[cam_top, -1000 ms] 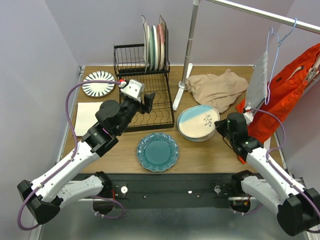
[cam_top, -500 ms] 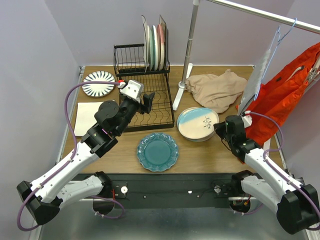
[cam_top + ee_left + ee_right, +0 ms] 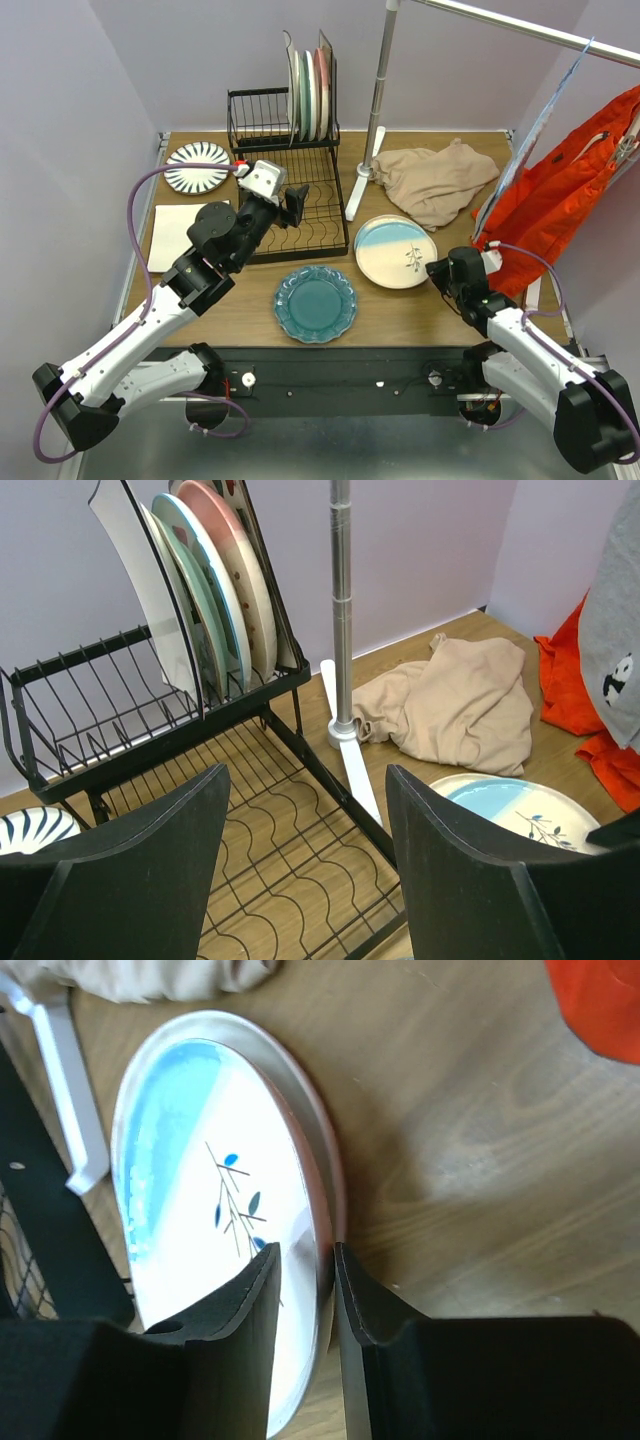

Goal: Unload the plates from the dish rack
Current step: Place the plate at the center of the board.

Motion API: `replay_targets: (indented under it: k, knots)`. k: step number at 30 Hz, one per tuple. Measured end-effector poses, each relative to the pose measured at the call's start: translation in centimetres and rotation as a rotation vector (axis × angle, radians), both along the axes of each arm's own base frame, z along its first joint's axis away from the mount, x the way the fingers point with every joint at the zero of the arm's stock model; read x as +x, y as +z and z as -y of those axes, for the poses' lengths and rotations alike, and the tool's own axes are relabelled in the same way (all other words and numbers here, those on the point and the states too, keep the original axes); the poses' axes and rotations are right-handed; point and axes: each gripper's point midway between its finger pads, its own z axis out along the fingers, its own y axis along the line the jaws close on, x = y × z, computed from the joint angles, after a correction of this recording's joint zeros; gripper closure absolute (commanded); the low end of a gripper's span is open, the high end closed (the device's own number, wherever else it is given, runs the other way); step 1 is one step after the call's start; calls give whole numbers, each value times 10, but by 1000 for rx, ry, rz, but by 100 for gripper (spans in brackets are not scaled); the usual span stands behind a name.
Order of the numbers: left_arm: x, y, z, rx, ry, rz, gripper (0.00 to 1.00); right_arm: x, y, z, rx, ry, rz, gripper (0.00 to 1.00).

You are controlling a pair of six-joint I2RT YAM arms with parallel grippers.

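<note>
- Blue-and-cream plate (image 3: 395, 251) lies flat on the table (image 3: 250, 300), with the right gripper (image 3: 305, 1260) astride its rim, jaws slightly apart, not clamped.
- Left gripper (image 3: 305, 775) gapes wide, facing the dish rack (image 3: 150, 745).
- Several plates (image 3: 310, 85) stand upright in it; next, reach and pinch one rim.

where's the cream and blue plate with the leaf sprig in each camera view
Top external: the cream-blue plate lies flat, right of centre.
Left wrist: the plate shows at the lower right edge.
Right wrist: the plate fills the left half.
Shared landmark: the stand's white foot, just beside it in all three.
</note>
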Motion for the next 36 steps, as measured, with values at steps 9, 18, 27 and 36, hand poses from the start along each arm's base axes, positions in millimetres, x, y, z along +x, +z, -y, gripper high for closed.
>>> replay_targets:
  k: [9, 18, 27, 36]
  knots:
    - [0, 0, 0, -1, 0, 1, 28, -5, -8, 2, 2, -7, -15, 64]
    - [0, 0, 0, -1, 0, 1, 28, -6, -18, 2, -11, -8, -51, 66]
    - [0, -1, 0, 0, 0, 0, 27, -4, -26, 2, -33, 2, -84, 75]
    - [0, -1, 0, 0, 0, 0, 28, 6, -20, 3, -93, 25, -88, 68]
